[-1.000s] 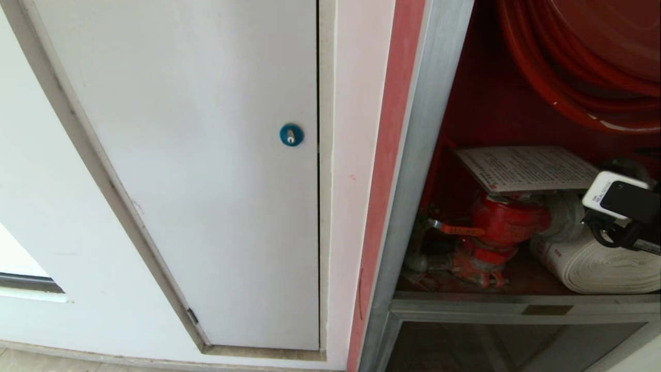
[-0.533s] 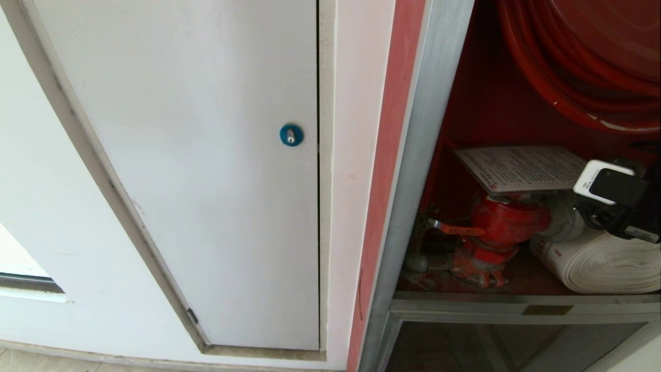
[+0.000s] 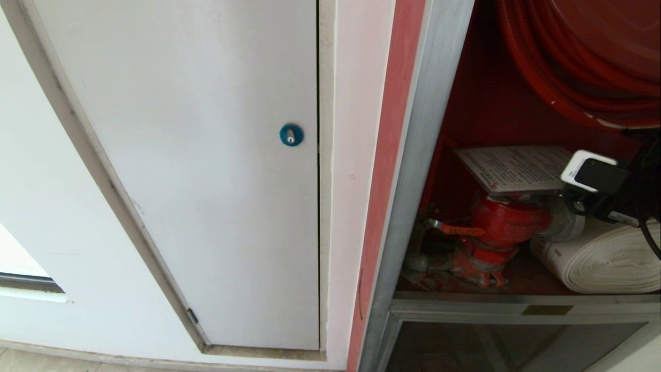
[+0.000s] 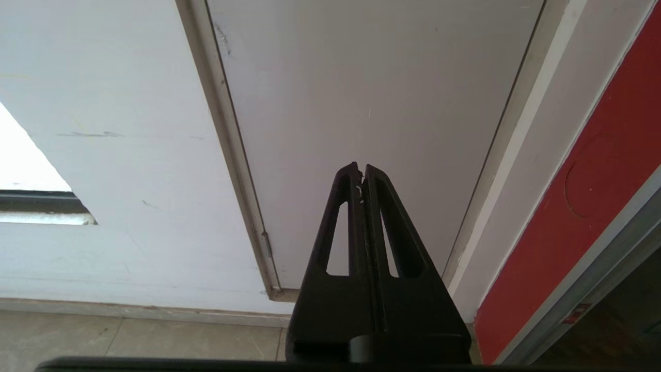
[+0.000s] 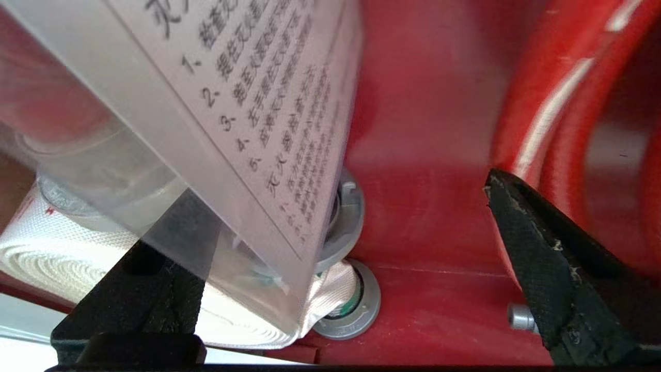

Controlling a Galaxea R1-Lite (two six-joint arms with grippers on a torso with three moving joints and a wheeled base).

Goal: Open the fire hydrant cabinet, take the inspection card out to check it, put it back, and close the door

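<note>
Cabinet (image 3: pixel 428 170) open; card (image 3: pixel 516 168) lies flat atop red valve (image 3: pixel 503 222), approx. 3 o'clock in head view. R gripper (image 5: pixel 341 268) at card's edge, jaws fully spread, nothing held; card edge sits betw. fingers (image 5: pixel 542 268). L gripper (image 4: pixel 363 178) parked, jaws together, empty. Risk: slick sleeve may slide off valve when pinched; fingers may snag hose (image 3: pixel 604 263).

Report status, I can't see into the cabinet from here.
Right gripper open at the card's edge, no grip yet. Card lies on the valve. Left gripper shut, parked. Nothing blocking.
</note>
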